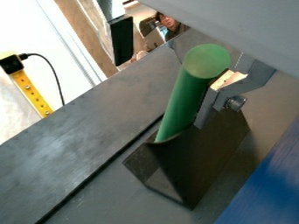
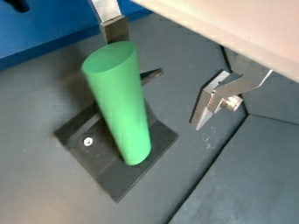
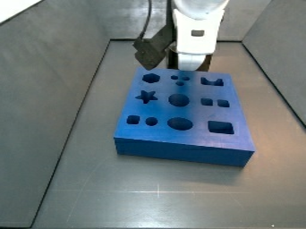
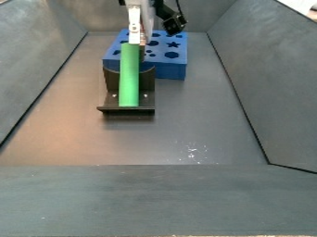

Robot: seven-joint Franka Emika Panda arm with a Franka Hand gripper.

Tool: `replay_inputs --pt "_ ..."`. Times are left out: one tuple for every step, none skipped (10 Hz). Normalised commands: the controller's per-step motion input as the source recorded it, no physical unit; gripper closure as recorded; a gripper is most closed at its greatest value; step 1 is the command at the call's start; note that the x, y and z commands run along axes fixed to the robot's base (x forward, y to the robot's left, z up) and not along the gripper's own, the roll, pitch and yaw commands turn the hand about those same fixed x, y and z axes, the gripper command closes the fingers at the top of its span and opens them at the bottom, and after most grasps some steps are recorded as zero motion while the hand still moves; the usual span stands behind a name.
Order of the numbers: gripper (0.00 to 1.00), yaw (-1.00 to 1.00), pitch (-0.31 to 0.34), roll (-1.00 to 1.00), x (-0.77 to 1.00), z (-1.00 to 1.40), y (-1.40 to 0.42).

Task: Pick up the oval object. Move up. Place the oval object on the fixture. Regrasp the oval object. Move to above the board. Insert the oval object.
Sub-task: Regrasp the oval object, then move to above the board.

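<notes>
1. Leaning on the fixture (image 4: 126, 100), the oval object (image 4: 128, 71) rests with its lower end on the base plate.
2. Gripper (image 2: 163, 52) jaws are spread wide, the peg's top between them, neither finger (image 2: 216, 96) touching it.
3. Board (image 4: 168, 54) lies beyond the fixture.

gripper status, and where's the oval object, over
Gripper open above the fixture, fingers apart. Oval object leaning on fixture, not held. Board behind, nothing in the way.
</notes>
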Motion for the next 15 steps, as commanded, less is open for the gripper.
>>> replay_inputs --pt "0.00 0.09 0.142 0.10 0.41 -0.02 -0.02" --pt "0.00 0.10 0.143 0.10 0.30 -0.02 -0.02" --pt "0.00 0.10 0.142 0.10 0.26 -0.02 -0.02" --pt "0.00 0.10 0.138 0.09 0.18 -0.02 -0.03" --pt "1.00 0.00 0.000 0.00 0.00 0.00 0.00" --pt "1.00 -0.37 -0.021 0.33 0.08 1.00 0.00" --pt "1.00 -0.36 -0.001 0.32 0.07 1.00 0.00" --pt "1.00 -0.32 0.067 0.26 0.06 1.00 0.00" --pt "1.00 -0.25 0.154 0.16 0.06 1.00 0.00" --pt "1.00 -0.19 0.201 0.11 0.05 1.00 0.00" --pt "1.00 -0.11 0.241 0.08 0.04 1.00 0.00" --pt "1.00 -0.06 0.255 0.06 0.04 1.00 0.00" --pt "1.00 0.02 0.273 0.02 0.03 1.00 -0.01" --pt "1.00 0.06 0.275 0.00 0.04 1.00 -0.01" --pt "1.00 0.12 0.268 0.00 0.04 1.00 -0.02"
